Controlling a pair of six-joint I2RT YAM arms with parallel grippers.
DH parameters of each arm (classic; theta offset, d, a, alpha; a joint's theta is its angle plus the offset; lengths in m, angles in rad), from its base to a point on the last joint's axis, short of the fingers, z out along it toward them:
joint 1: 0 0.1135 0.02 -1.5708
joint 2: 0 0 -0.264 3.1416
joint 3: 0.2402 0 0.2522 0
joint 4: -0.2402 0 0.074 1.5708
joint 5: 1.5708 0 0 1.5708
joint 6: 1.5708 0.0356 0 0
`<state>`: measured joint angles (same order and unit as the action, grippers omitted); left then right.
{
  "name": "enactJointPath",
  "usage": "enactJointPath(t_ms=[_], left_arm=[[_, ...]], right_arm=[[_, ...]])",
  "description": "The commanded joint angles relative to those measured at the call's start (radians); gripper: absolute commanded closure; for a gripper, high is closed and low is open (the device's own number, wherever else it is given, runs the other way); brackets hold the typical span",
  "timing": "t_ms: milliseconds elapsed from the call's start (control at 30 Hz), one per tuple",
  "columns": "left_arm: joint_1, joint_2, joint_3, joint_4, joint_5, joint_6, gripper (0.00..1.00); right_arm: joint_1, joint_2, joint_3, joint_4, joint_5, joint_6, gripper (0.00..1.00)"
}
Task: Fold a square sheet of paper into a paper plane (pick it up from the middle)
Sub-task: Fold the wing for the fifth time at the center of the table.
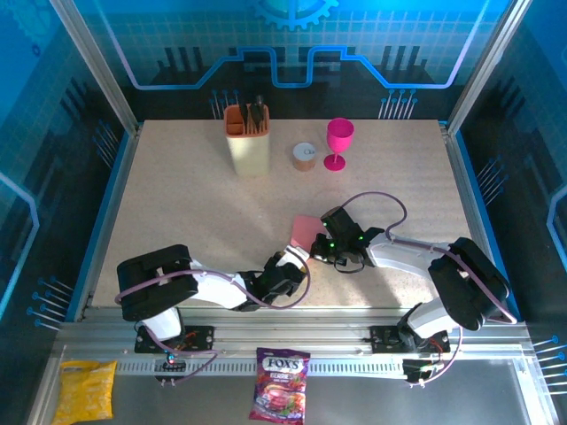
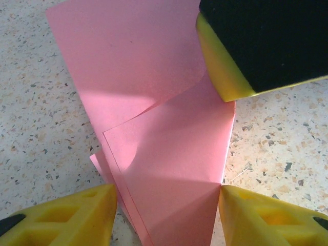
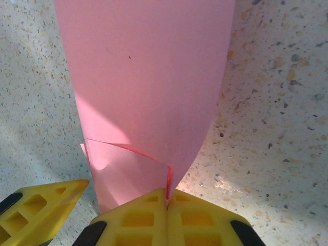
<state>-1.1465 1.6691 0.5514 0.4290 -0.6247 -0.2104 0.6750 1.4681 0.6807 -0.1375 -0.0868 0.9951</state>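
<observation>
The square sheet of paper (image 1: 306, 230) is salmon pink and lies partly folded on the speckled table, near the front middle. In the left wrist view its layers (image 2: 169, 154) overlap and narrow down between my left gripper's (image 2: 169, 215) yellow fingertips (image 2: 72, 218). Those fingertips stand apart on either side of the paper, and the right one touches its edge. My right gripper (image 3: 167, 196) is shut on an edge of the paper (image 3: 143, 77), which curves upward away from the jaws. From above, the left gripper (image 1: 297, 259) and the right gripper (image 1: 326, 241) meet at the sheet's near corner.
At the back stand a magenta goblet (image 1: 338, 142), a small round container (image 1: 304, 157) and a cream holder with an orange insert (image 1: 248, 137). Two sweet bags (image 1: 282, 385) lie on the metal ledge in front of the arm bases. Frame posts bound the table.
</observation>
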Motion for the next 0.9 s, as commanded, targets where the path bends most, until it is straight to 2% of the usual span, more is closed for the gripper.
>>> enactJointPath(t_ms=[0, 200, 367, 767, 867], left_arm=[[-0.002, 0.007, 0.006, 0.006, -0.025, -0.006, 0.44], [-0.001, 0.022, 0.029, 0.014, -0.027, 0.018, 0.44], [-0.001, 0.035, 0.043, 0.023, -0.031, 0.037, 0.48], [0.003, 0.035, 0.047, 0.033, 0.002, 0.071, 0.83], [0.003, 0.032, 0.045, 0.023, 0.014, 0.071, 0.88]], right_arm=[[0.012, -0.001, 0.021, -0.008, -0.009, 0.012, 1.0], [0.016, -0.005, 0.019, -0.006, -0.012, 0.015, 1.0], [0.021, -0.014, 0.017, -0.007, -0.016, 0.016, 1.0], [0.028, -0.027, 0.031, -0.017, -0.023, 0.017, 1.0], [0.028, -0.029, 0.044, -0.026, -0.025, 0.01, 0.97]])
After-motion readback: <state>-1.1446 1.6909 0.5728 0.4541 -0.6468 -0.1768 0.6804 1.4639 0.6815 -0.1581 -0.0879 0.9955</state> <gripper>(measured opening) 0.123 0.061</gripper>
